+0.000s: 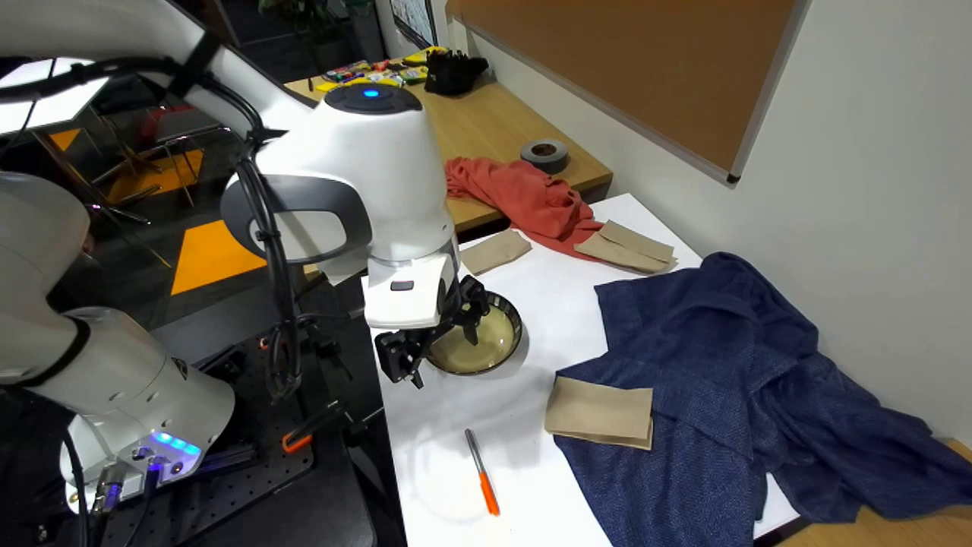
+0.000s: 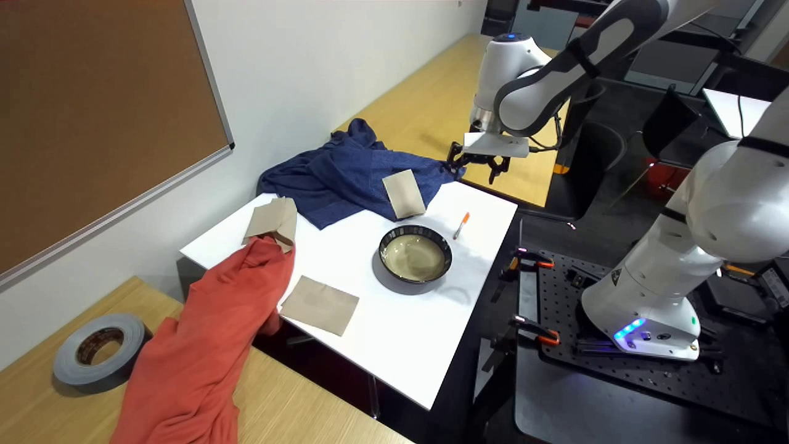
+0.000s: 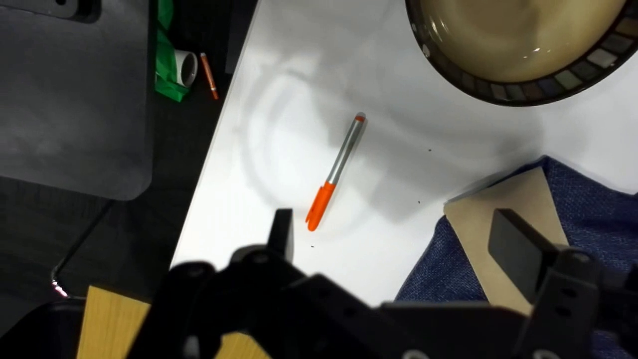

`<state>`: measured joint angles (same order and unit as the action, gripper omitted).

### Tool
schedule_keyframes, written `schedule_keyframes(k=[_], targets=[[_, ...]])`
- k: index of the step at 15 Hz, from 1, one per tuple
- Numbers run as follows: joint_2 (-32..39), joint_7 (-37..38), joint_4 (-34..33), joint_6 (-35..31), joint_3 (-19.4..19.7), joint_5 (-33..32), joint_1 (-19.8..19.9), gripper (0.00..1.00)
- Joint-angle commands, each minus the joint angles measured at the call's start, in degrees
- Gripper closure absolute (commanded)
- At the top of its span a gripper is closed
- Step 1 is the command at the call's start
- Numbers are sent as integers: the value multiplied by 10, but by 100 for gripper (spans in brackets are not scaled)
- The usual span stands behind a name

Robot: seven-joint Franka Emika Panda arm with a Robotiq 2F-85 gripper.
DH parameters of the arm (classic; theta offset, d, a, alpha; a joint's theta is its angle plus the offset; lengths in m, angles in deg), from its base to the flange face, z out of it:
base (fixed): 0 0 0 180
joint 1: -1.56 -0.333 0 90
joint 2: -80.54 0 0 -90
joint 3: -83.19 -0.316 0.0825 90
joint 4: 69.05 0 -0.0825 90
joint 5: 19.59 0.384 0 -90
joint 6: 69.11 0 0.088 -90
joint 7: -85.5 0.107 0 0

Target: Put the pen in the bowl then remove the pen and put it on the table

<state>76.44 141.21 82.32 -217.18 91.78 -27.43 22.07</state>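
The pen lies on the white table (image 2: 370, 351), with an orange cap and a grey barrel. It shows in both exterior views (image 1: 477, 460) (image 2: 461, 226) and in the wrist view (image 3: 344, 158). The round bowl with a dark tiled rim and cream inside stands upright on the table, apart from the pen, in both exterior views (image 1: 490, 346) (image 2: 414, 256); part of it shows in the wrist view (image 3: 513, 45). No object shows in it. My gripper (image 1: 444, 358) (image 2: 474, 177) (image 3: 391, 224) is open and empty, raised above the table. In the wrist view the pen's cap is near the left finger.
A dark blue cloth (image 1: 683, 365) drapes the wall side of the table, with a brown paper piece (image 1: 598, 414) on it. More brown paper (image 2: 320, 305) and a red cloth (image 2: 191, 351) lie at another end. A tape roll (image 2: 98, 351) sits on a wooden table.
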Motion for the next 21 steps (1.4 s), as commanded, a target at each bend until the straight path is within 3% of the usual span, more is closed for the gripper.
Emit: schedule_keyframes(k=[1,4,9,14,21], targets=[[16,2,-14,-1,21,-1,-11,0],[51,-10,-33,-3,41,17,-8,0],[115,-109,-53,-19,64,114,-13,0],[186,-186,-70,-85,64,200,-16,0],[276,-203,-99,-141,63,266,-29,0]])
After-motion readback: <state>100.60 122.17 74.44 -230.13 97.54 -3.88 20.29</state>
